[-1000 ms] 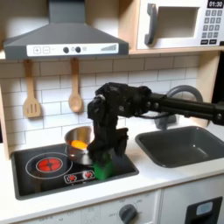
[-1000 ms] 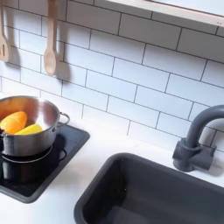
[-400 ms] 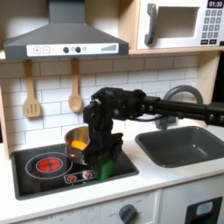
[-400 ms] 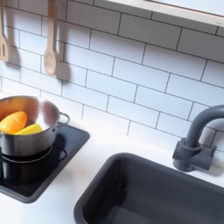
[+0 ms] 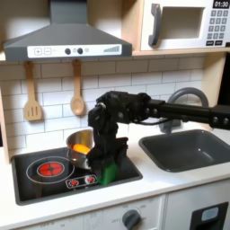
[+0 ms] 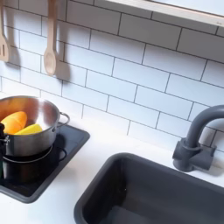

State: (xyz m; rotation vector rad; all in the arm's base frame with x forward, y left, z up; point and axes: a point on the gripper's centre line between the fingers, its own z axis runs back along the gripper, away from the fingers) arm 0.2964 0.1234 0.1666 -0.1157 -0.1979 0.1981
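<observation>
Over the black stovetop (image 5: 54, 175), my gripper (image 5: 106, 167) clamps a small green object (image 5: 107, 173).
It's down on the hob beside the steel pot (image 5: 81, 146).

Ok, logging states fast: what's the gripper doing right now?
Gripper: down over the front of the stove, closed on a green object, right beside the pot.
</observation>
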